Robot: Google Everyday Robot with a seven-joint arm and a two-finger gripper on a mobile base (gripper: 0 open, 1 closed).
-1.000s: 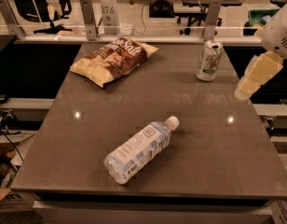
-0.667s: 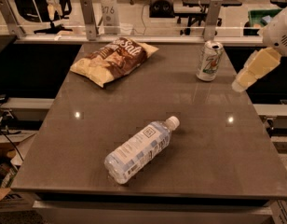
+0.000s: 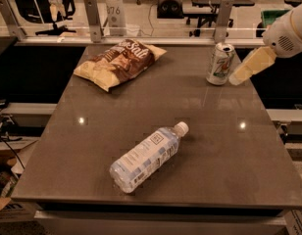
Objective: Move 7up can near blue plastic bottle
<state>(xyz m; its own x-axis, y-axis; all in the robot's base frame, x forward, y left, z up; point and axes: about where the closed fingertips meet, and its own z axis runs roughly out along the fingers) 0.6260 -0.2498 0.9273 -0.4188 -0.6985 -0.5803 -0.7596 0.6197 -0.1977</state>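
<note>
The 7up can [image 3: 220, 64] stands upright near the table's far right corner, whitish-silver with green lettering and a red dot. The blue plastic bottle [image 3: 147, 156] lies on its side at the middle front of the table, its white cap pointing to the far right. My gripper [image 3: 239, 76] reaches in from the right edge on a white arm. Its pale tip is just right of the can, close to it beside its lower end in the picture. Nothing is held in it that I can see.
A brown chip bag [image 3: 119, 62] lies at the far left of the dark table [image 3: 67, 146]. A metal rail with posts [image 3: 222, 18] runs along the table's far edge. Office chairs stand beyond it.
My gripper has moved left toward the can, from beside the table's right edge to just next to the can. The can, bottle and bag have not moved.
</note>
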